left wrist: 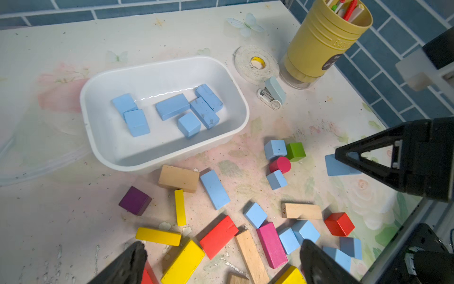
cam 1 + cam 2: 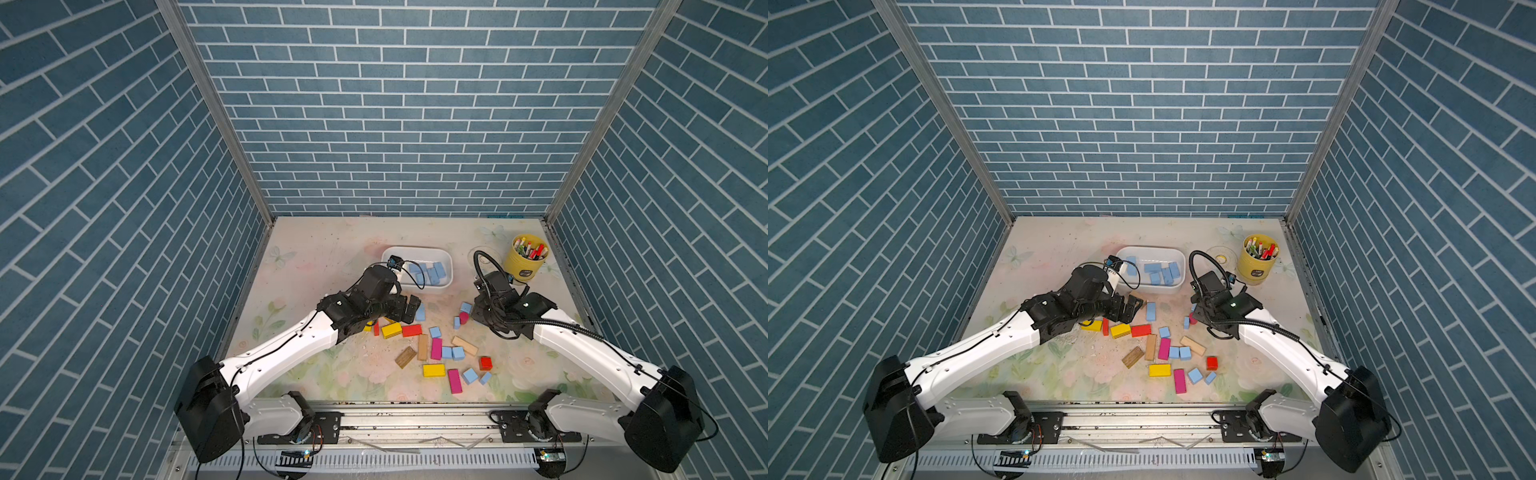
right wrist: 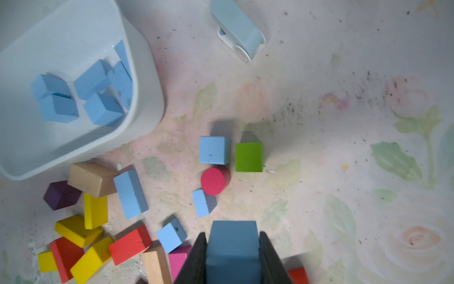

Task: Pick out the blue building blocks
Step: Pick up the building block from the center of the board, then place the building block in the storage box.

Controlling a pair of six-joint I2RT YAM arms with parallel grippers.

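Note:
Several blue building blocks lie in the white tub. Others are scattered on the table, among them a long brick and cubes. In both top views the tub sits at the back middle. My right gripper is shut on a blue block, held a little above the table to the right of the pile; the left wrist view shows that block too. My left gripper hangs open over the mixed pile, in front of the tub, with nothing between its fingers.
Red, yellow, magenta, bare-wood, purple and green blocks lie among the blue ones. A yellow pen cup, a tape roll and a pale blue gadget stand at the back right. Brick-patterned walls close three sides.

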